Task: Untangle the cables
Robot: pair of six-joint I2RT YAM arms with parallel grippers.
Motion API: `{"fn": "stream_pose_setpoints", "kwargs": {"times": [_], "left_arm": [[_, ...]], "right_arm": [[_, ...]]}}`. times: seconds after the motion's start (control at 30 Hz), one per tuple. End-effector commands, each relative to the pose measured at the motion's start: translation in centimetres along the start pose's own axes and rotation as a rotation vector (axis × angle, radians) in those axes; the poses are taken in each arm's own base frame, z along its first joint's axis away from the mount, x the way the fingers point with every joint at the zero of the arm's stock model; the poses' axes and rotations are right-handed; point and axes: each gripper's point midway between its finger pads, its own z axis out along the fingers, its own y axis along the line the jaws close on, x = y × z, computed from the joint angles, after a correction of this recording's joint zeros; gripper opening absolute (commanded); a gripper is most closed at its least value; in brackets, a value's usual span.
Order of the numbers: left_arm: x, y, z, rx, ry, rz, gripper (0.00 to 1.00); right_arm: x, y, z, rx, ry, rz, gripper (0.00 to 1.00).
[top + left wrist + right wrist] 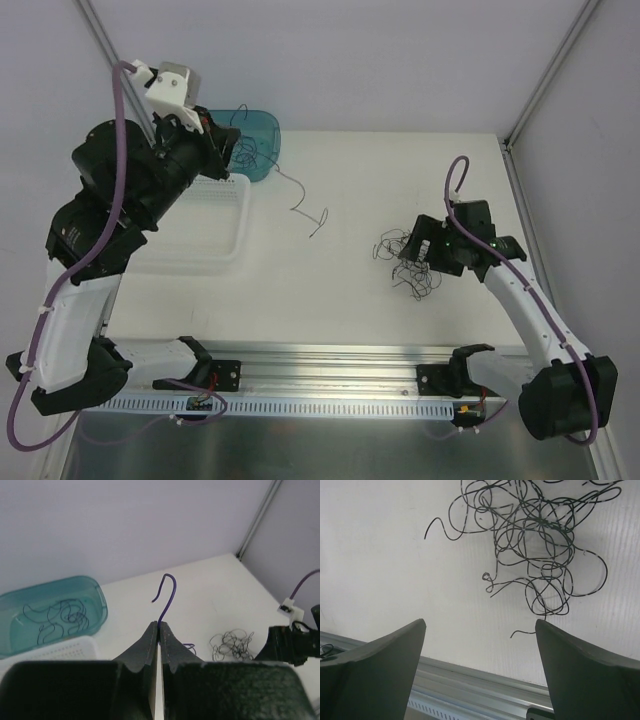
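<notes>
A tangle of thin dark cables (pixel 408 270) lies on the white table right of centre, and shows close up in the right wrist view (pixel 535 540). My right gripper (pixel 410 255) hangs just over its near side, open (pixel 480 625), with nothing between the fingers. My left gripper (pixel 234 150) is raised at the back left beside the teal bin (pixel 265 135). It is shut (pixel 159 625) on one thin cable (pixel 168 597), whose hooked end sticks up past the fingertips. The rest of that cable (pixel 310 211) trails down onto the table. Several loose cables (pixel 60 620) lie in the bin.
A white slotted basket (pixel 225 250) stands at the left, against the teal bin (pixel 102 605). A metal rail (pixel 330 360) runs along the near edge between the arm bases. Frame posts (pixel 545 80) rise at the back corners.
</notes>
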Motion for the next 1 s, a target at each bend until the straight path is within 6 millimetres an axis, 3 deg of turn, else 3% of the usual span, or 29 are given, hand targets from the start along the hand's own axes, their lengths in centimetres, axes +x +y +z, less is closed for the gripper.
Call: {"fn": "stream_pose_setpoints", "kwargs": {"times": [0.0, 0.07, 0.27, 0.5, 0.67, 0.7, 0.87, 0.9, 0.97], "left_arm": [[-4.4, 0.0, 0.3, -0.004, -0.11, 0.023, 0.0], [-5.3, 0.4, 0.8, -0.026, -0.129, 0.055, 0.0], [-6.8, 1.5, 5.2, -0.079, -0.179, 0.097, 0.0], [-9.5, 5.1, 11.2, -0.11, -0.264, 0.041, 0.0], [-12.6, 8.3, 12.6, -0.137, -0.37, 0.014, 0.0], [-12.4, 8.9, 13.4, -0.145, -0.371, 0.012, 0.0], [-11.4, 15.7, 15.9, -0.282, -0.385, 0.022, 0.0], [-10.4, 17.1, 17.4, -0.296, -0.375, 0.014, 0.0], [-9.2, 20.0, 18.3, -0.345, -0.361, 0.012, 0.0]], "right_arm": [[0.9, 0.7, -1.6, -0.042, -0.013, -0.059, 0.98], [1.0, 0.9, -2.3, -0.057, -0.043, -0.073, 0.99], [1.1, 1.4, -4.2, -0.099, -0.113, -0.13, 0.97], [2.0, 2.7, -6.0, -0.183, -0.13, -0.18, 0.97], [2.7, 2.9, -6.6, -0.208, -0.129, -0.203, 0.97], [2.8, 2.8, -6.6, -0.208, -0.127, -0.209, 0.97], [3.1, 2.5, -6.0, -0.2, -0.107, -0.229, 0.97], [3.1, 2.5, -5.9, -0.199, -0.102, -0.231, 0.97], [3.1, 2.4, -5.7, -0.196, -0.092, -0.232, 0.97]]}}
